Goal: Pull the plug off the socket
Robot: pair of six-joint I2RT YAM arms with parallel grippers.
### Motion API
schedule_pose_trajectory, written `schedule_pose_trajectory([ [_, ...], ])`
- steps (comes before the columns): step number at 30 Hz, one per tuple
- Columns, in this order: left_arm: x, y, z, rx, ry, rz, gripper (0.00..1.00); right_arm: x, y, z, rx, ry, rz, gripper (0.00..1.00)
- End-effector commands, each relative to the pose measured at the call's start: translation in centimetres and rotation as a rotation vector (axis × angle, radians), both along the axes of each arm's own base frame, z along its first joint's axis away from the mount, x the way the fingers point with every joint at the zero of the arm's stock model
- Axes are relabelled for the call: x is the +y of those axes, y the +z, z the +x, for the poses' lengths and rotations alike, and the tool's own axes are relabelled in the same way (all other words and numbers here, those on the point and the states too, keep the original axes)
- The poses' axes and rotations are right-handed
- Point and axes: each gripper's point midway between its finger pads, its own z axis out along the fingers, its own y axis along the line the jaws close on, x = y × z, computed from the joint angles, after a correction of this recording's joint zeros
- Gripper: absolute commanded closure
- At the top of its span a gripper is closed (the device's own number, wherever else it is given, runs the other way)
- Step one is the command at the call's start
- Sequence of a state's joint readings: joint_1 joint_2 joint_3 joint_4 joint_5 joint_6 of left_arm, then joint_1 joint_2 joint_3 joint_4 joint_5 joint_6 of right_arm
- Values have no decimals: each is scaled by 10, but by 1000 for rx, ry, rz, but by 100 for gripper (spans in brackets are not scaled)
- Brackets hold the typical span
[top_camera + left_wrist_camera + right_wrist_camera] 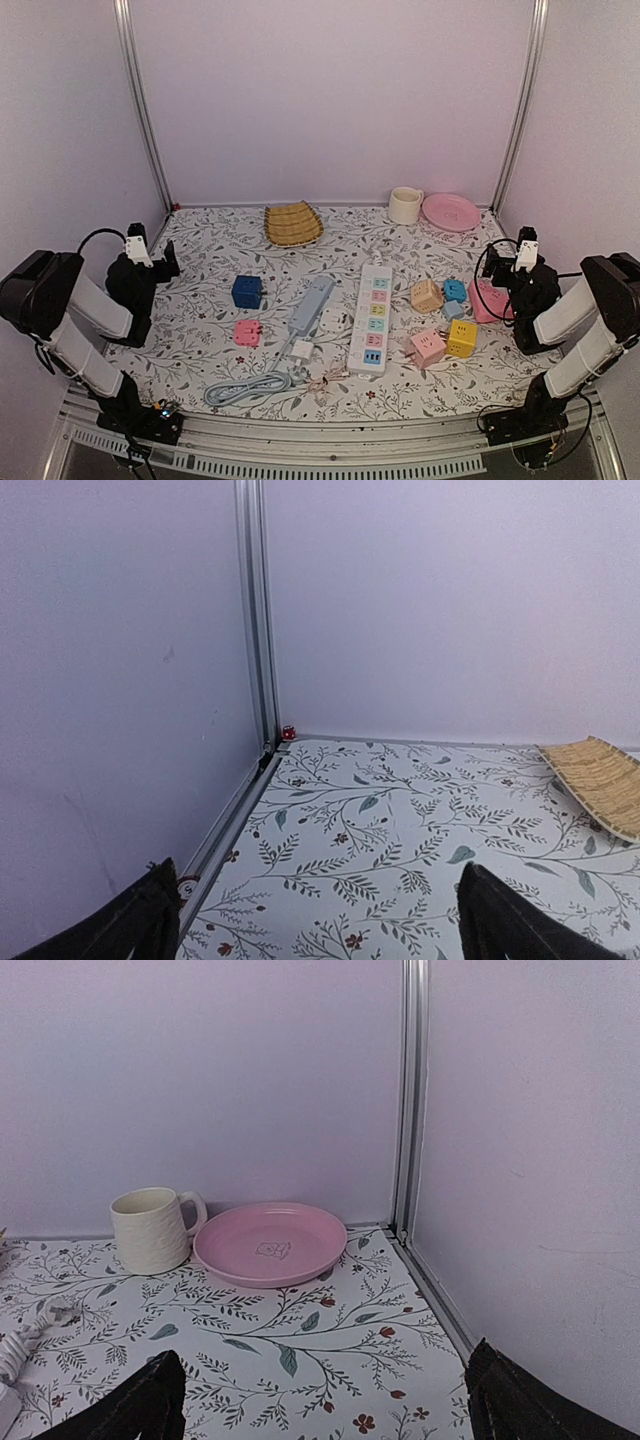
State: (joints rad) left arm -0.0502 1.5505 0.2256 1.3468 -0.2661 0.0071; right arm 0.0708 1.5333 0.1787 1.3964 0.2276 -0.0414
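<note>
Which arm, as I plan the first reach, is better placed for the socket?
Right. The socket lies right of centre, nearer the right gripper than the left gripper. Both are open and empty. Cubes stand between the right gripper and the socket, though.

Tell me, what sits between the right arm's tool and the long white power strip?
In the top view: a pink block nearest the right tool, then a light blue cube and a tan cube nearest the socket.
</note>
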Motion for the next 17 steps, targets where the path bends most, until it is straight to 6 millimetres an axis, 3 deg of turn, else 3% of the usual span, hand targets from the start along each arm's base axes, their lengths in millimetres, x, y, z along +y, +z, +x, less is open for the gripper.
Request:
schedule_pose_trajectory([
  [1, -1, -1, 0, 3, 5, 16, 3, -3, 2, 4, -6, -14, 10, 1],
  [17, -2, 0, 2, 3, -1, 16, 3, -3, 2, 4, -5, -13, 10, 1],
])
